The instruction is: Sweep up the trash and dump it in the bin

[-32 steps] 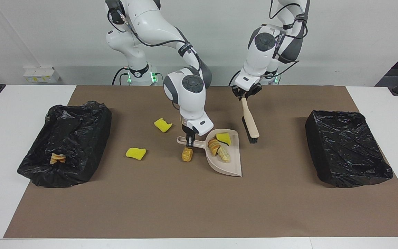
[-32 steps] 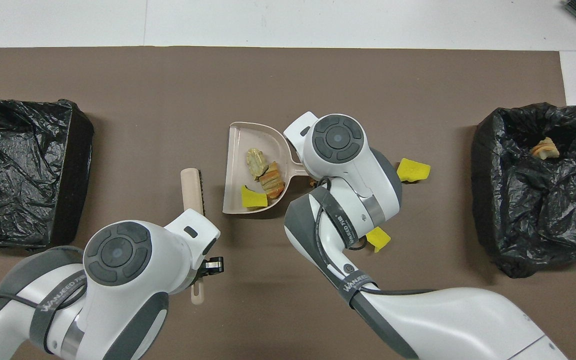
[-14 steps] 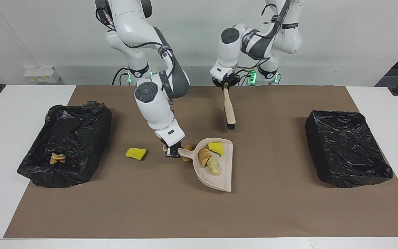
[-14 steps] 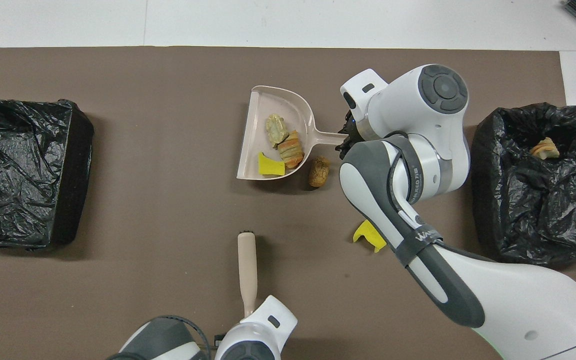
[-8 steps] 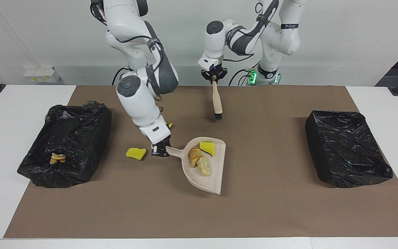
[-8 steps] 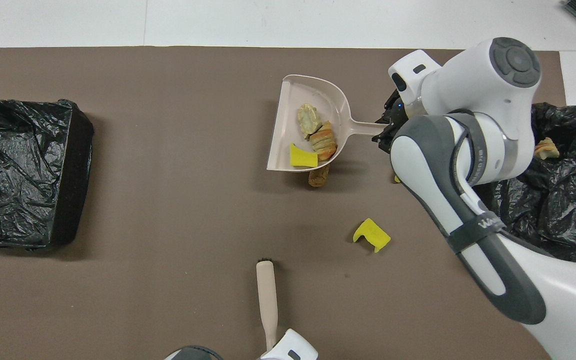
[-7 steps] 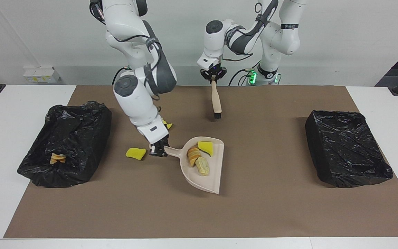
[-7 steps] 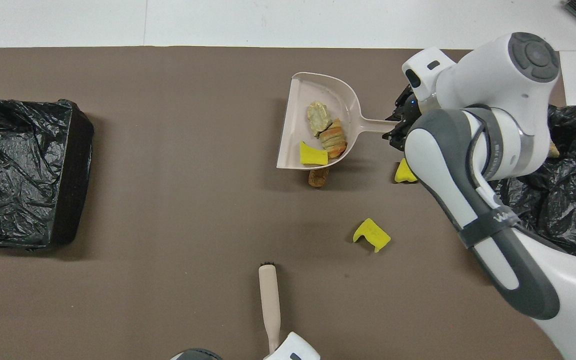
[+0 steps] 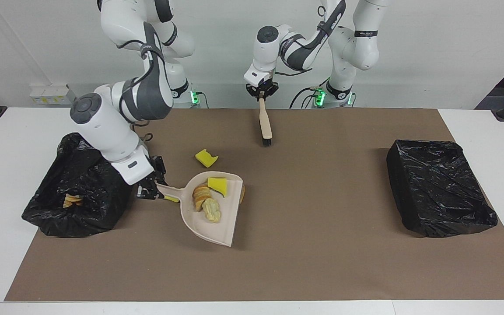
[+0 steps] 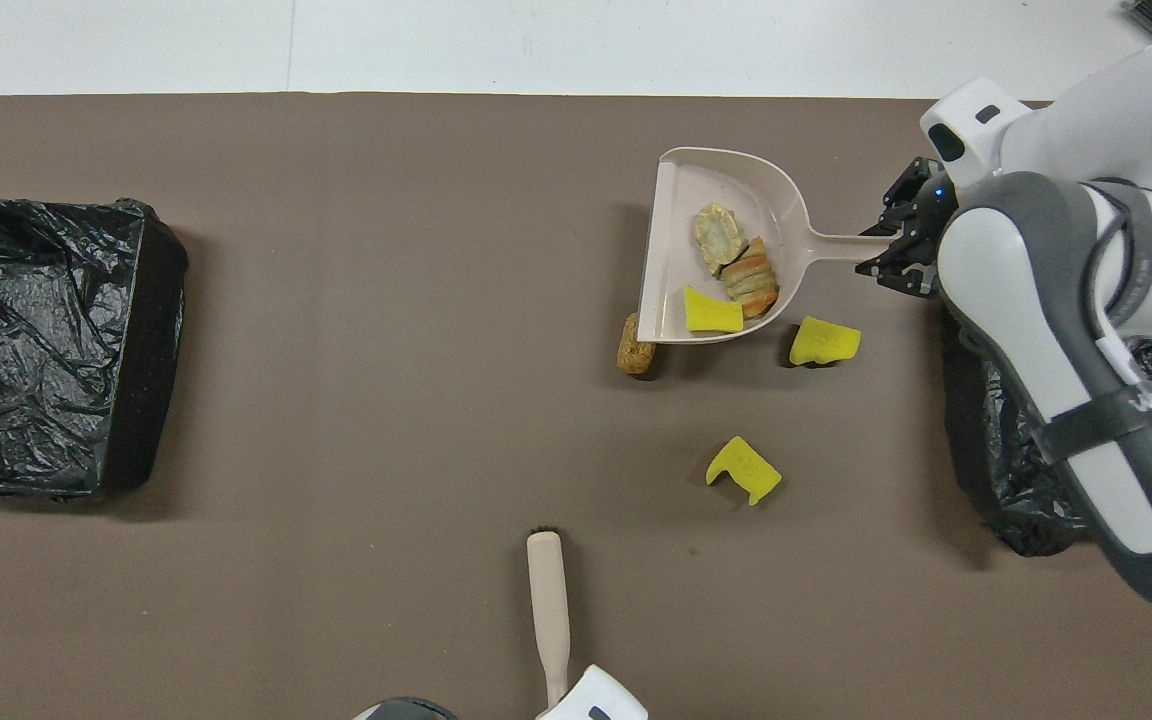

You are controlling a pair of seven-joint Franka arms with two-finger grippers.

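Brown mat (image 9: 304,262): we count two black bins (image 9: 83,186) (image 9: 440,188). Right gripper (image 9: 152,189) clamps dustpan (image 9: 210,227) carrying three trash pieces (image 9: 206,203); left gripper (image 9: 261,92) grips brush (image 9: 264,122).

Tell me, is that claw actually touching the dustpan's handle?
Touching. In the facing view the right gripper is shut on the end of the dustpan handle, carrying it clear of the mat; the overhead view shows the same grip.

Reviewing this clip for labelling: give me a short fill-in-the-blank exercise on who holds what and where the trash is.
1. The right gripper holds the ____ by its handle.
2. The left gripper holds the ____.
3. The pan carries ____ pieces of trash.
4. Loose on the brown mat lie two yellow chunks and one ____ lump.

Missing: dustpan; brush; three; brown
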